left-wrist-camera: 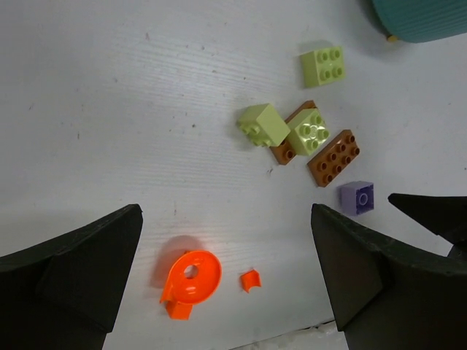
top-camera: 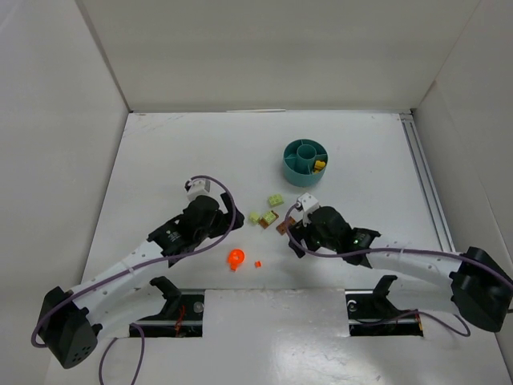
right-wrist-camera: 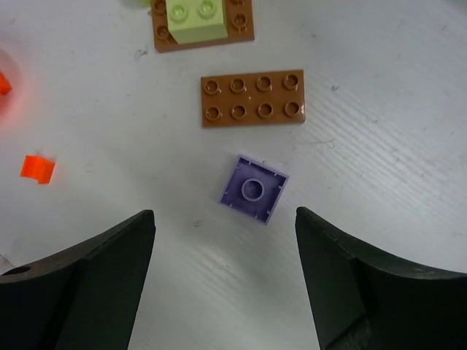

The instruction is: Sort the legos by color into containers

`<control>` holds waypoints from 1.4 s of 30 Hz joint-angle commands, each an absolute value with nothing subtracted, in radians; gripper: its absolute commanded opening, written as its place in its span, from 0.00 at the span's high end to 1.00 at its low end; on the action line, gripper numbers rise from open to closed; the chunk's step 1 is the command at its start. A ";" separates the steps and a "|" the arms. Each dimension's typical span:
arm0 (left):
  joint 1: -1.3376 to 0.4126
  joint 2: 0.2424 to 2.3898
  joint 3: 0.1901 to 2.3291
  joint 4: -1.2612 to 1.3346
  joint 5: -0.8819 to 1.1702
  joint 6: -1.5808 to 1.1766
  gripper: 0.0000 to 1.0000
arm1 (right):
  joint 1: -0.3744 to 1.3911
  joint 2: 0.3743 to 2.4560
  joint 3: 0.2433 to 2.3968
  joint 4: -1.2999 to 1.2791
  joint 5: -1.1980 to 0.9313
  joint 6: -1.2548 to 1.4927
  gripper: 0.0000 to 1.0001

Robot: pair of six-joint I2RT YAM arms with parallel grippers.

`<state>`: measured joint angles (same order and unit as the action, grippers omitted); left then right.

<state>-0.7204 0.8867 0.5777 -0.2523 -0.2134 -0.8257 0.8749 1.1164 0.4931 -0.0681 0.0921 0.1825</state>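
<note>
The teal tub (top-camera: 305, 162) stands at the back right with yellow-gold bricks (top-camera: 320, 167) in one wedge. Loose legos lie mid-table: pale green bricks (left-wrist-camera: 323, 65) (left-wrist-camera: 263, 125), a green brick on a brown plate (left-wrist-camera: 307, 130), a brown plate (left-wrist-camera: 333, 157) (right-wrist-camera: 252, 98), a purple brick (right-wrist-camera: 252, 188) (left-wrist-camera: 357, 197), a roundish orange piece (left-wrist-camera: 191, 279) (top-camera: 236, 258) and an orange bit (left-wrist-camera: 251, 281) (right-wrist-camera: 36, 168). My left gripper (left-wrist-camera: 225, 211) (top-camera: 227, 220) is open and empty above the orange piece. My right gripper (right-wrist-camera: 225, 213) (top-camera: 296, 234) is open and empty, just short of the purple brick.
White walls enclose the table on the left, back and right. A metal rail (top-camera: 422, 172) runs along the right edge. The arm mounts (top-camera: 180, 309) sit at the near edge. The tub's ribbed wall (left-wrist-camera: 427, 22) shows in the left wrist view.
</note>
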 commanded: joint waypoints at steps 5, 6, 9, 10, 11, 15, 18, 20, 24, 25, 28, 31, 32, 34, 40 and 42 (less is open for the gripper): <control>-0.723 0.827 0.528 -0.305 -0.206 -0.893 0.00 | 0.937 1.250 0.506 -0.048 0.282 0.397 0.18; -0.723 0.827 0.519 -0.305 -0.206 -0.893 0.00 | 0.937 1.250 0.506 -0.048 0.293 0.397 0.18; -0.723 0.816 0.518 -0.305 -0.206 -0.893 0.00 | 0.937 1.304 0.528 -0.048 0.317 0.425 0.21; -0.723 0.816 0.518 -0.305 -0.206 -0.893 0.00 | 0.937 1.315 0.528 -0.038 0.328 0.425 0.25; -0.723 0.816 0.509 -0.305 -0.206 -0.893 0.00 | 0.937 1.333 0.528 -0.026 0.328 0.437 0.28; -0.723 0.816 0.509 -0.296 -0.215 -0.893 0.00 | 0.937 1.371 0.552 -0.017 0.348 0.437 0.35; -0.723 0.816 0.509 -0.296 -0.215 -0.893 0.00 | 0.937 1.380 0.563 -0.017 0.338 0.428 0.52; -0.723 0.816 0.509 -0.296 -0.215 -0.893 0.00 | 0.937 1.364 0.572 -0.017 0.337 0.417 0.65; -0.723 0.816 0.509 -0.272 -0.215 -0.871 0.00 | 0.937 1.289 0.583 -0.017 0.348 0.358 0.73; -0.723 0.816 0.518 -0.262 -0.200 -0.858 0.00 | 0.937 1.255 0.594 -0.017 0.348 0.329 0.73; -0.723 0.827 0.528 -0.230 -0.181 -0.815 0.00 | 0.861 1.189 0.636 -0.038 0.292 0.241 0.75; -0.723 0.827 0.538 -0.210 -0.181 -0.790 0.00 | 0.766 1.154 0.676 -0.038 0.236 0.158 0.75; -0.723 0.837 0.552 -0.210 -0.181 -0.781 0.00 | 0.688 1.154 0.695 -0.050 0.216 0.105 0.75; -0.723 0.848 0.565 -0.180 -0.181 -0.765 0.00 | 0.608 1.154 0.753 -0.051 0.166 0.055 0.75; -0.723 0.929 0.646 -0.146 -0.239 -0.730 0.00 | 0.355 1.276 0.946 -0.051 0.057 -0.060 0.75; -0.723 0.960 0.669 -0.135 -0.248 -0.695 0.00 | 0.284 1.334 1.001 -0.051 -0.023 -0.086 0.75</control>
